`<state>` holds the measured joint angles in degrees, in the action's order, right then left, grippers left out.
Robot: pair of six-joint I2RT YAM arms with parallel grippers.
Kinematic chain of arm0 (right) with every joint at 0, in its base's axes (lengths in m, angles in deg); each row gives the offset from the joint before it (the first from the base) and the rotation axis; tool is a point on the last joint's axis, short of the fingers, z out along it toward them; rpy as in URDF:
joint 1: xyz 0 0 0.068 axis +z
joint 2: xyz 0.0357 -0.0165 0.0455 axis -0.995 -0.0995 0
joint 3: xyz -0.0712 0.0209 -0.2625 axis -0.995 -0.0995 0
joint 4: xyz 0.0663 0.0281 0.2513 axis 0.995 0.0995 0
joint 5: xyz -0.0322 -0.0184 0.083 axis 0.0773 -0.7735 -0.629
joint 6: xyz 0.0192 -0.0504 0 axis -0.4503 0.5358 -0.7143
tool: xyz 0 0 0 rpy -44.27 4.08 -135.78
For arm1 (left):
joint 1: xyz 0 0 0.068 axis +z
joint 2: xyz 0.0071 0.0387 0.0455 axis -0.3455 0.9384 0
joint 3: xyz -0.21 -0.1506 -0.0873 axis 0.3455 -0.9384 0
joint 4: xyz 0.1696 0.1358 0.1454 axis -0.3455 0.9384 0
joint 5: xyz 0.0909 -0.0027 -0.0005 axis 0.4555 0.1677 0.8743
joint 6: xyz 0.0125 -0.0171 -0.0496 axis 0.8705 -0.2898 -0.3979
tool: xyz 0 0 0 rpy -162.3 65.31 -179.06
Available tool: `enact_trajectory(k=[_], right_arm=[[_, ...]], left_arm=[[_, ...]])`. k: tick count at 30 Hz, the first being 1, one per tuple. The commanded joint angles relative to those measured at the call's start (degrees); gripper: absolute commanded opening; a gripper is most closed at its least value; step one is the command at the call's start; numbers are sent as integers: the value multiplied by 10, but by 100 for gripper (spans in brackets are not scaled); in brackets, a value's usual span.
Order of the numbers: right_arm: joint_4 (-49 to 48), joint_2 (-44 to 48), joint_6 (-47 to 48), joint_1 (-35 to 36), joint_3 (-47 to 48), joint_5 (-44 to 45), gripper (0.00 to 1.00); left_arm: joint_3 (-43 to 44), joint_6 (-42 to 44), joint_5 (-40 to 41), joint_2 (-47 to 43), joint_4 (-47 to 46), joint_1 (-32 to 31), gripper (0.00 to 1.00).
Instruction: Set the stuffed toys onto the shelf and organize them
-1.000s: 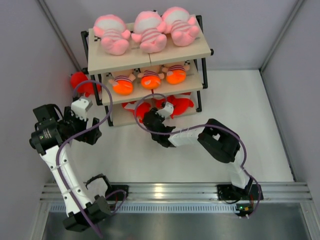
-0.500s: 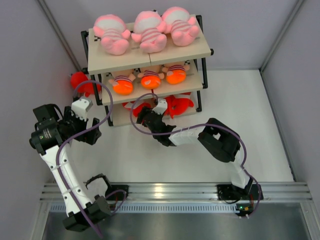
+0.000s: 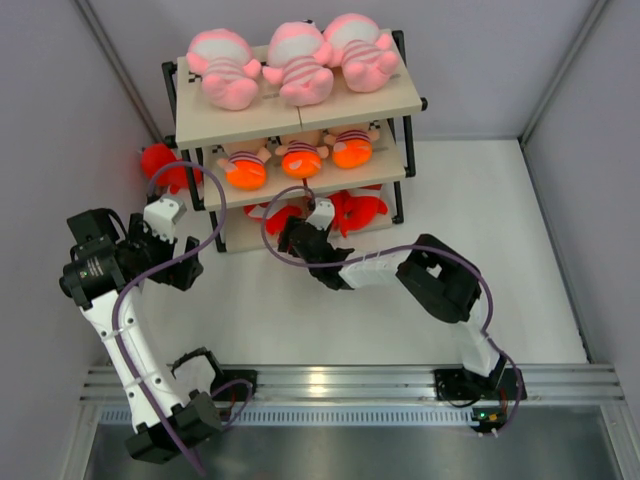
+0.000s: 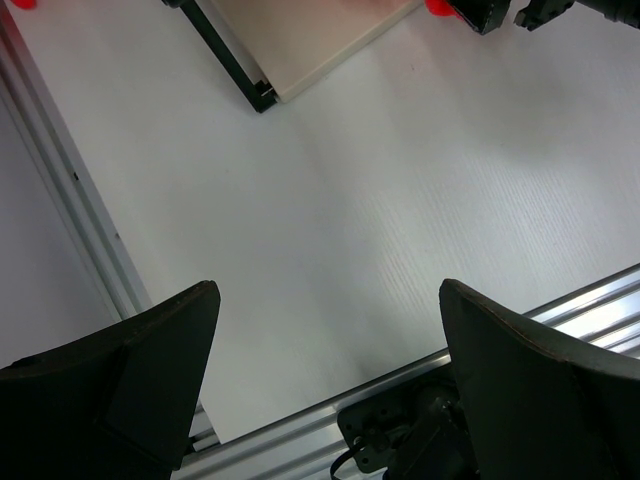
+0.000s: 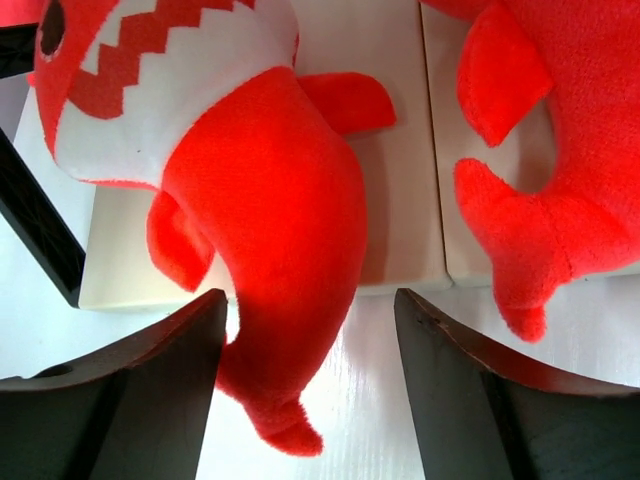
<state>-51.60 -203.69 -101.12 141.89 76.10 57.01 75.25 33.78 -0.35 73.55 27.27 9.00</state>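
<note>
Here, red shark (image 5: 255, 200), tail inside spread right end effector (image 5: 310, 400), overhanging shelf (image 5: 400, 130)

We log three pale-pink dolls (image 3: 298, 62), bodies striped pink and white, on a beige top board (image 3: 400, 98). On the middle-tier dolls (image 3: 301, 160): bright orange heads, striped bodies. On the sharks (image 5: 260, 200): bright red, white mouths with red zigzag. The shelf frame (image 5: 35, 225) is black, the table (image 4: 380, 200) white. A red toy (image 3: 158, 162) sits at the shelf's 9 o'clock.
</note>
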Motion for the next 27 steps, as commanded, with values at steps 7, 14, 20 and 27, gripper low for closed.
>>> enact_trajectory(k=[7,14,20,27], right_arm=[[-19,-24,-44,-15,41,-57,39],[-33,-24,-104,-15,30,-56,0],[-53,11,-209,-6,0,31,0],[44,21,-357,24,46,193,0]], left_arm=[[-4,11,-7,-4,1,1,97],[-9,14,-5,-4,2,1,97],[-13,17,-14,-4,1,1,97],[-6,1,-29,1,2,1,97]])
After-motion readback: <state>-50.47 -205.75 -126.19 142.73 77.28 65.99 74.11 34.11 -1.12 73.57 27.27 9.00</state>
